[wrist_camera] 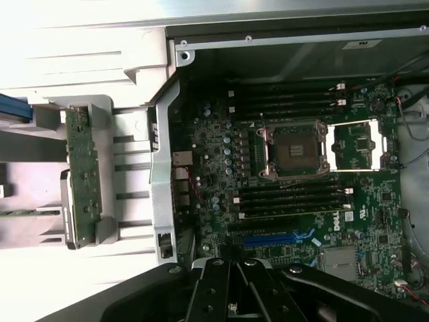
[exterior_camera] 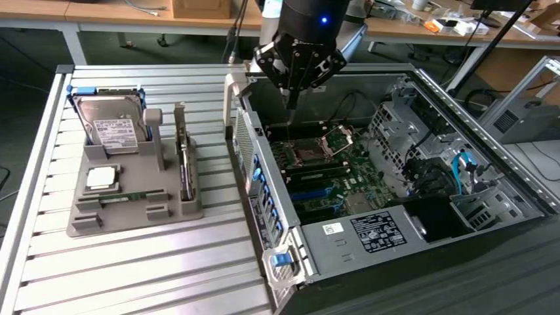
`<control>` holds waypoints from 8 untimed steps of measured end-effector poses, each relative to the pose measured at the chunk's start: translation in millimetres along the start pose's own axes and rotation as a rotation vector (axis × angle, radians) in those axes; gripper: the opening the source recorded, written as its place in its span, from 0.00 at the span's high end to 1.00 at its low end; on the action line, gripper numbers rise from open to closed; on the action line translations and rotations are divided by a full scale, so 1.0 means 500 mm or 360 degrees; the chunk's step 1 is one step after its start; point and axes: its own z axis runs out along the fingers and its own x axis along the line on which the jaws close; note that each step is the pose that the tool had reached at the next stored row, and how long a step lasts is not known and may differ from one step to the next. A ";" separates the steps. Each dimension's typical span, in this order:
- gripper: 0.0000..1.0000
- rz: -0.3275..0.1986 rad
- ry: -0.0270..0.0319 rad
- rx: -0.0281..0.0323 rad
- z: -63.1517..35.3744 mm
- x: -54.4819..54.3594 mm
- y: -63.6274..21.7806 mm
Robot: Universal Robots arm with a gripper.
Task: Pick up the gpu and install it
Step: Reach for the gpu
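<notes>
Grey holder [exterior_camera: 131, 210] at the exterior view's left carries the gpu [exterior_camera: 185, 174] on edge, not yet picked up. The gripper [exterior_camera: 292, 98], fingers together and empty, hangs over the open computer case [exterior_camera: 248, 141].

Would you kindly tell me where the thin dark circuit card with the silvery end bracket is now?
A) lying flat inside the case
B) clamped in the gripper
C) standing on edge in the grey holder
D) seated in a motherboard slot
C: the thin dark circuit card stands on edge in the grey holder, while the shut gripper hangs empty over the open metal computer case.
</notes>
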 end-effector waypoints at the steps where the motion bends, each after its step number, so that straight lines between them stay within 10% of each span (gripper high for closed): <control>1: 0.89 0.0000 0.00000 -0.00001 0.000 0.001 0.000; 8: 0.89 0.0000 0.00001 0.00001 0.000 0.010 -0.001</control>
